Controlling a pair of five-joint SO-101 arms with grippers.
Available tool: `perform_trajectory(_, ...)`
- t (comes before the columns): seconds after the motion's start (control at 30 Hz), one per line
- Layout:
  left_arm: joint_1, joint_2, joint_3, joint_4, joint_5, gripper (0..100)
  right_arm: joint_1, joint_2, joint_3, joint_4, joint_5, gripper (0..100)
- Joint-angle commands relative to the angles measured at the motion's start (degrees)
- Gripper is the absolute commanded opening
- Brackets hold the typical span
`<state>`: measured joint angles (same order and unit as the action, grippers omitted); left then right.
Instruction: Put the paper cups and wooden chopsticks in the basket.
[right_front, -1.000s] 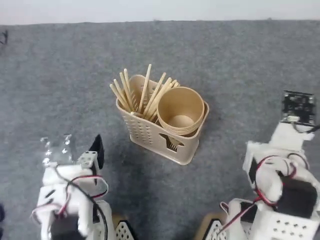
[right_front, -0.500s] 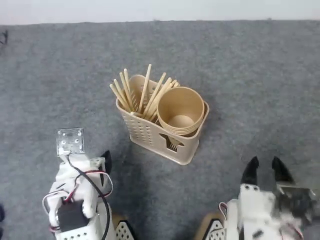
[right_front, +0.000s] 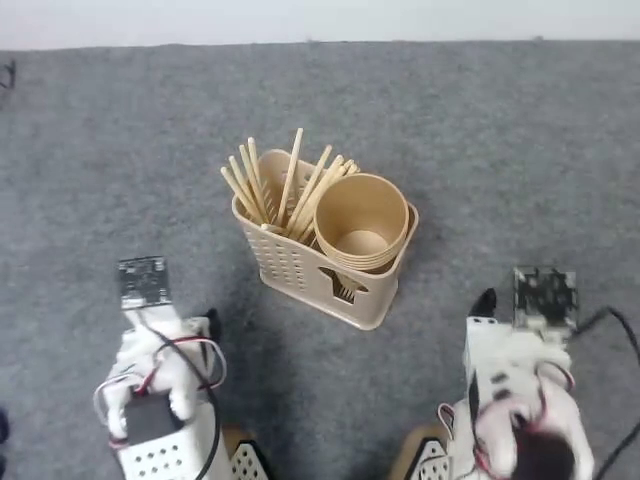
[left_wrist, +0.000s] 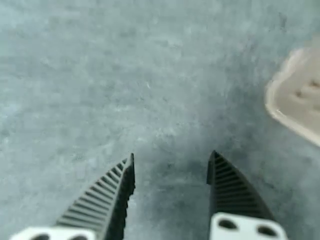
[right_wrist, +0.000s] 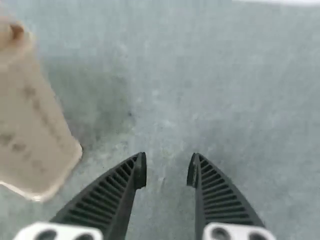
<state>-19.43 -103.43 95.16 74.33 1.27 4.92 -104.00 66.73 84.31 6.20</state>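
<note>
A beige perforated basket (right_front: 330, 278) stands mid-carpet in the high view. Stacked paper cups (right_front: 361, 222) sit in its right half and several wooden chopsticks (right_front: 288, 190) stand upright in its left half. The left arm is folded back at the near left edge, its gripper (left_wrist: 171, 167) open over bare carpet with a basket corner (left_wrist: 295, 107) off to one side. The right arm is folded back at the near right, its gripper (right_wrist: 166, 167) also open and holding nothing, with the basket wall (right_wrist: 30, 125) beside it.
Grey carpet (right_front: 120, 150) covers the whole table up to a pale wall strip at the far edge. The arm bases stand at the near edge, left (right_front: 160, 440) and right (right_front: 520, 420), with open carpet around the basket.
Both arms have folded back toward their bases at the near edge. The right arm swung through a lowered pose half a second ago. The basket and its contents stayed put.
</note>
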Motion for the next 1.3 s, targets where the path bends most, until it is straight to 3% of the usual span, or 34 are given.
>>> perform_trajectory(0.0,5.9,-0.8,1.3,-2.0,0.6,22,-0.5,0.0,7.4,-1.9,0.6,15.4)
perform_trajectory(0.17,6.3,-0.8,1.3,-2.0,0.6,22,-0.2,0.0,17.5,-2.5,0.4,15.1)
perform_trajectory(0.4,6.3,-0.8,1.3,-2.0,0.6,22,1.7,0.0,18.9,-4.4,0.4,9.5)
perform_trajectory(0.6,6.5,-0.8,1.3,-2.0,0.6,22,1.7,0.5,29.8,-14.5,0.4,7.2)
perform_trajectory(1.0,6.6,-0.8,1.3,-2.0,0.5,22,2.2,0.5,29.7,-9.5,0.4,6.9)
perform_trajectory(1.1,6.8,-0.8,1.3,-2.0,0.5,22,-0.9,0.5,29.7,-9.5,0.4,6.9)
perform_trajectory(1.27,6.8,-0.8,1.3,-2.0,0.5,22,-15.8,0.5,29.7,-9.5,0.4,6.9)
